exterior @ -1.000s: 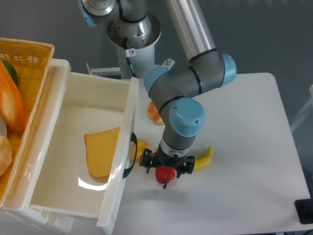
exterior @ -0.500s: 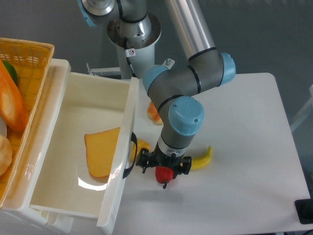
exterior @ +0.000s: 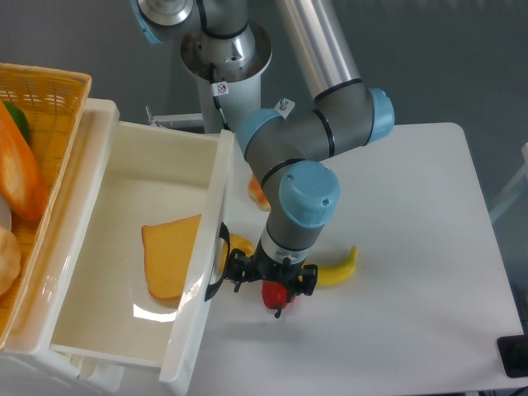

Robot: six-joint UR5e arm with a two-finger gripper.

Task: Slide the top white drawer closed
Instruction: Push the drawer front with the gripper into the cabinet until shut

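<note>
The fingers point down over the bench, wide open & holding nothing. A small red fruit-like obj w/ a dark stem shows right below the gripper; it's not gripped, just lying on the bench under it. Just beside, a banana lies to the right on the bench, a yellow piece to the left, & a peach-coloured fruit is partly hidden behind the arm. The gripper sits just right of the black handle of the top white drawer, near but contact not clear. The drawer is pulled well out, open, w/ an orange wedge inside. At far left, a yellow wicker basket holds food items.
</note>
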